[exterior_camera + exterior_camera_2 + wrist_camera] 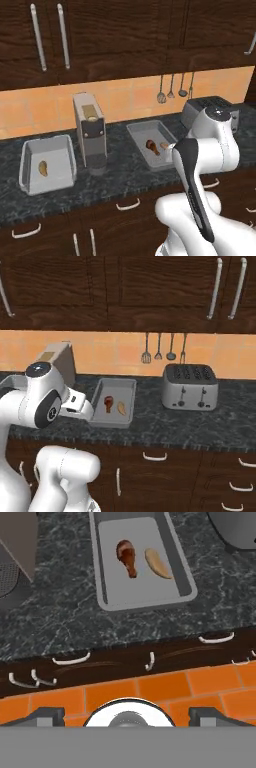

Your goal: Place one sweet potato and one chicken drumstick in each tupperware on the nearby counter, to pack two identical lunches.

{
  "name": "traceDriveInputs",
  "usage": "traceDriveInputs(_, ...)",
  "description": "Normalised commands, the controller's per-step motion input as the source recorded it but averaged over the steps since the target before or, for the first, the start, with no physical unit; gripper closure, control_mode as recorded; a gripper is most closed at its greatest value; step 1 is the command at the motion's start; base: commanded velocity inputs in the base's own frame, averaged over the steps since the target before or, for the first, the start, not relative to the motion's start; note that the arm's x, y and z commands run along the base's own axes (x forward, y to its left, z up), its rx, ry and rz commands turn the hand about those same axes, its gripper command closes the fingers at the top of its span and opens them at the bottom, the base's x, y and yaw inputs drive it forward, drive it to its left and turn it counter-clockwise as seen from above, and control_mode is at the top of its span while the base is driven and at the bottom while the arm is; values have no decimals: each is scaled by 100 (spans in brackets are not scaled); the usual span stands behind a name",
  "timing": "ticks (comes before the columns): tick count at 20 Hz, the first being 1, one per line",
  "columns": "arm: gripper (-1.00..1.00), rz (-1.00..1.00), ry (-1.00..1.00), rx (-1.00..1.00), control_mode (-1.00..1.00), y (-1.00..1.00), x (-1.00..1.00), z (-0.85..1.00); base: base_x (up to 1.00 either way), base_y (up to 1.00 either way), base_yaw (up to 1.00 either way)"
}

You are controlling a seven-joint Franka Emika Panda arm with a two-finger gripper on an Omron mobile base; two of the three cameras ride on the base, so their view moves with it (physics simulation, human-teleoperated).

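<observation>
Wide shot first: the counter (125, 175) runs dark and marbled across the kitchen, cabinets above, drawers below. The arm (200, 165) rises in front of it, its hand pulled back off the stone, looking down over the counter edge and the drawer fronts at the orange floor.

On the counter, two trays. The right tray (131, 387) sits just left of the toaster (190, 387), and it's looking good: a drumstick (127, 556) and a sweet potato (158, 562) lie side by side on its floor, close but not quite touching. By my read that lunch is packed.

Over to the left tray (30, 150), beyond the tall grey appliance (90, 132) that stands between the two. One item (43, 167) lies in it, tan-orange and elongated. From this range I can't say for sure whether it's a tuber or a drumstick. Either way, that tray looks one piece short, so the job is roughly three parts done with one left.

Where the missing piece is, I can't tell; nothing loose lies on the stretch of counter we can see.

Down to the gripper (127, 714): two small dark fingertips (47, 714) set far apart at the bottom of the hand view, jaws wide, nothing between them. Empty-handed, then. The call from here: fetch the last item, carry it across to the left tray, and drop it in beside the one already there.
</observation>
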Motion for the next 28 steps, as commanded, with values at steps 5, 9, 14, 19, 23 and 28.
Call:
traceDriveInputs(5, -100, 0, 0, 0, 100, 0, 0, 0, 0, -100, -11)
traceDriveInputs(9, -100, 0, 0, 0, 100, 0, 0, 0, 0, -100, -9)
traceDriveInputs(14, -100, 0, 0, 0, 100, 0, 0, 0, -26, -100, -3)
traceDriveInputs(19, -100, 0, 0, 0, 100, 0, 0, 0, -64, -100, 0)
traceDriveInputs(23, -100, 0, 0, 0, 100, 0, 0, 0, -58, -100, 0)
traceDriveInputs(28, -100, 0, 0, 0, 100, 0, 0, 0, 2, -100, 1)
